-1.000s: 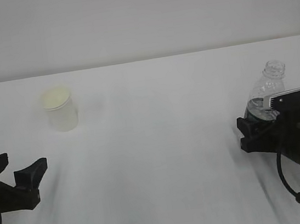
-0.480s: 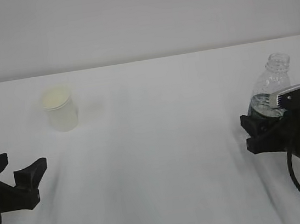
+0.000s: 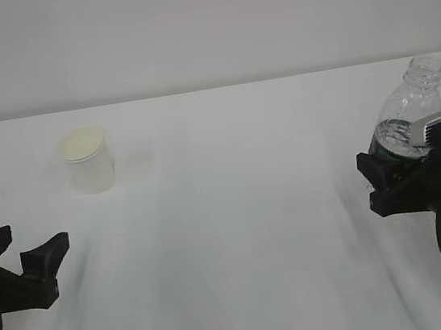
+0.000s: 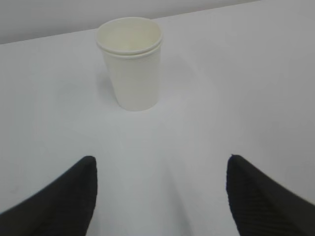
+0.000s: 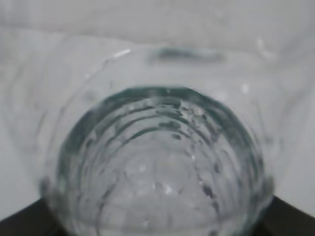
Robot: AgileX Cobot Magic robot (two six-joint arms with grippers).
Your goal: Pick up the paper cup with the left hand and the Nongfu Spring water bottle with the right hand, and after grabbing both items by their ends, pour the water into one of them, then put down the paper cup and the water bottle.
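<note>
Nongfu Spring water bottle (image 3: 406,120) sits clamped at its lower end in the right tool (image 3: 392,183), whose black jaws are closed round the base at the right edge of the exterior view. It tilts with its capless neck up and to the right, above the white counter (image 3: 235,212). Clear water (image 3: 394,135) shows in its lower part, and a strip of green label peeks out just above the tool. A grey module lies against the bottle's side on top of the tool. In the right wrist view the ribbed bottle (image 5: 157,162) fills nearly the whole picture, with dark jaw tips at the bottom corners.

At the lower left, the left tool (image 3: 23,258) rests low over the counter with its jaws spread wide and nothing between them. Its two black fingertips (image 4: 69,196) frame the paper cup (image 4: 131,61), which stands upright on the counter ahead of them, well apart from both tools. The cup (image 3: 87,159) has a cream inside.
</note>
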